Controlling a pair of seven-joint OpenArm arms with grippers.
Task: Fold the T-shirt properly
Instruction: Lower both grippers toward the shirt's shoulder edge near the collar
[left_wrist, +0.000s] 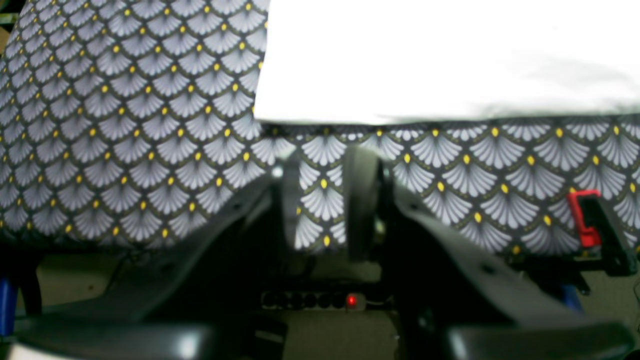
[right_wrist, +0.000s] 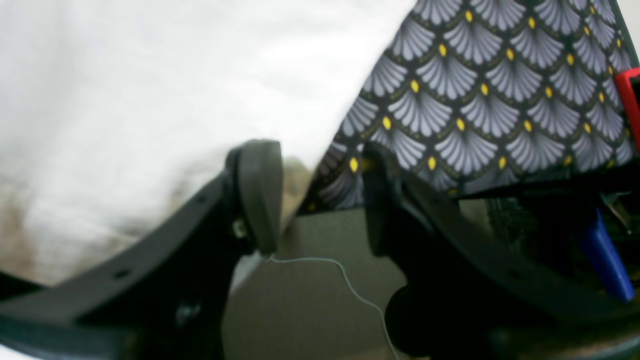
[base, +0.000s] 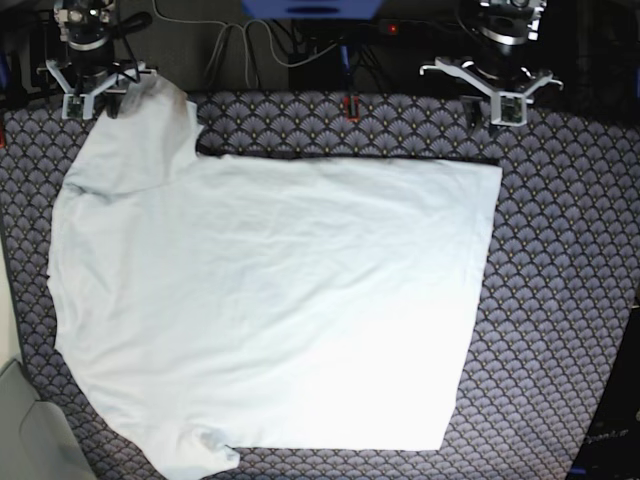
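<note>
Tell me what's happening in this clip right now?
A two-armed robot is set to fold a white T-shirt, which lies spread flat, not yet folded, on a fan-patterned tablecloth. Both arms sit at the table's far edge. The right gripper has its jaws open right at a corner of the shirt; the left gripper, jaws apart and empty, hovers just short of the shirt's straight edge.

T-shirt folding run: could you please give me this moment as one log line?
T-shirt: spread flat on patterned table | left gripper: open, empty, short of hem | right gripper: open, at sleeve edge, no grip
</note>
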